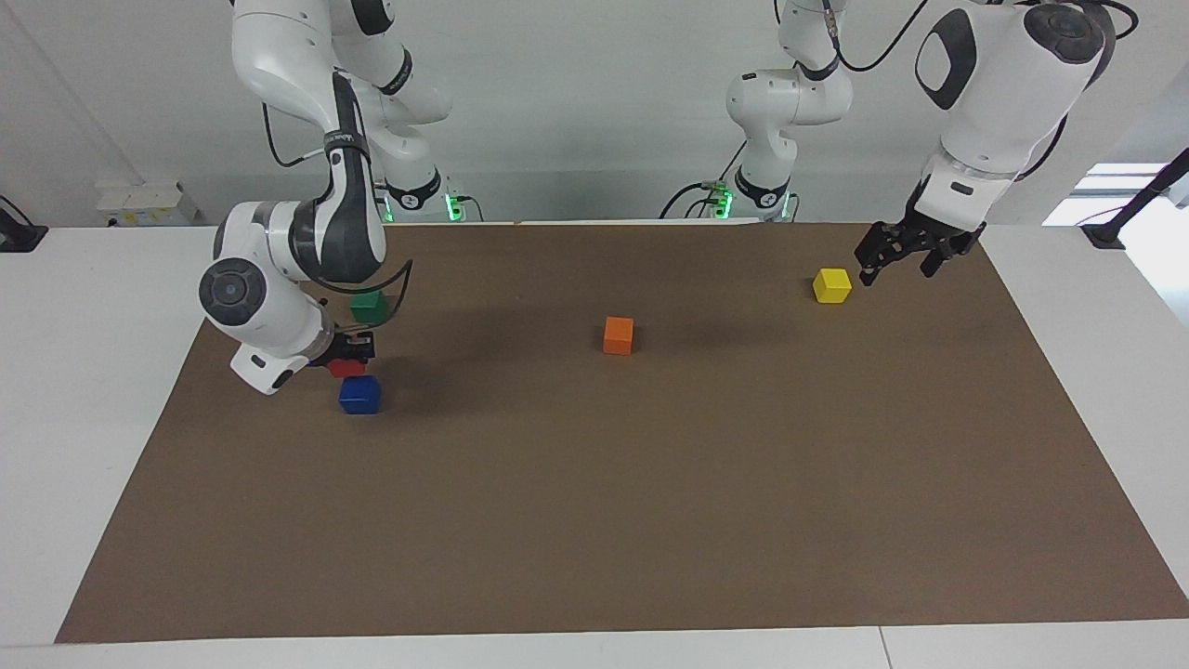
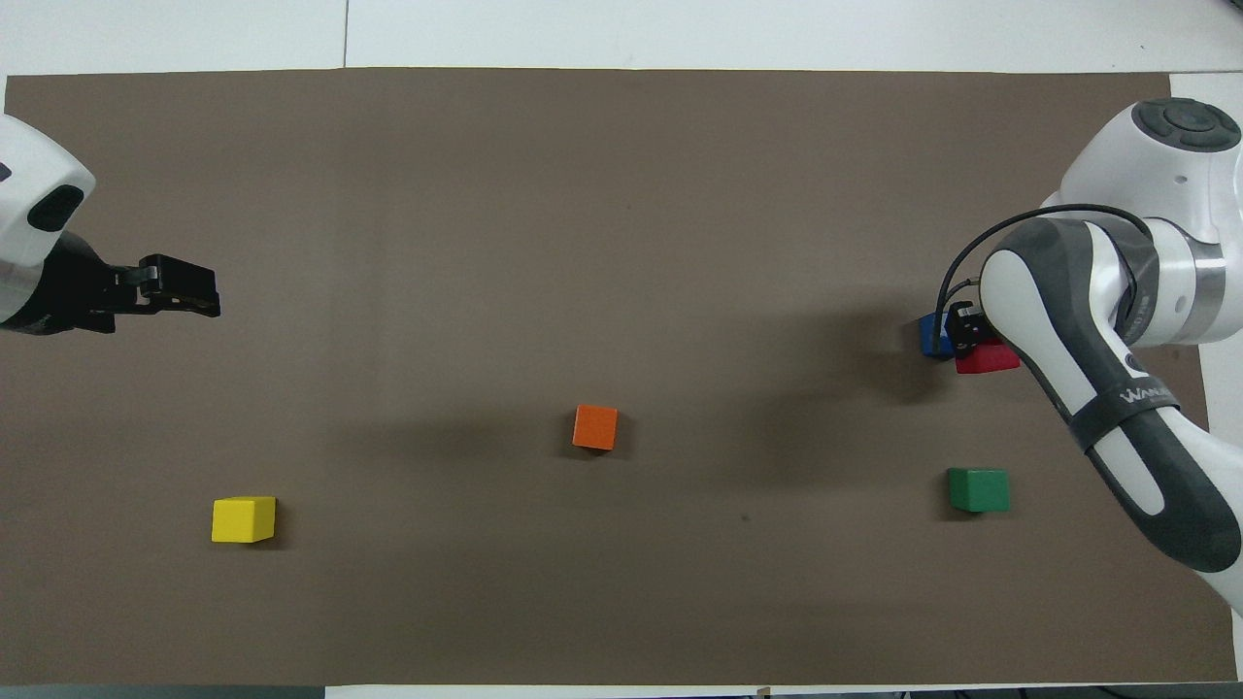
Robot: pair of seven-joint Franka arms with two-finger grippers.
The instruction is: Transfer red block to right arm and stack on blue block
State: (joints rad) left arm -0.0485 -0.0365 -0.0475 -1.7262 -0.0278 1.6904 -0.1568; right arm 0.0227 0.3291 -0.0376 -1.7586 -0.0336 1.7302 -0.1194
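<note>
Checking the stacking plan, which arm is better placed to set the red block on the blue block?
The right arm. Its right gripper is shut on the red block, beside the blue block. The left gripper waits open high over the table at the left arm's end.

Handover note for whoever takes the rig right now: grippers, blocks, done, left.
Right gripper: shut on the red block, held beside the blue block, not yet seated.
Left gripper: open, empty, waiting high over the table.
Done: red block is with the right arm.
Left: centre it over blue, lower, release, retreat.
</note>
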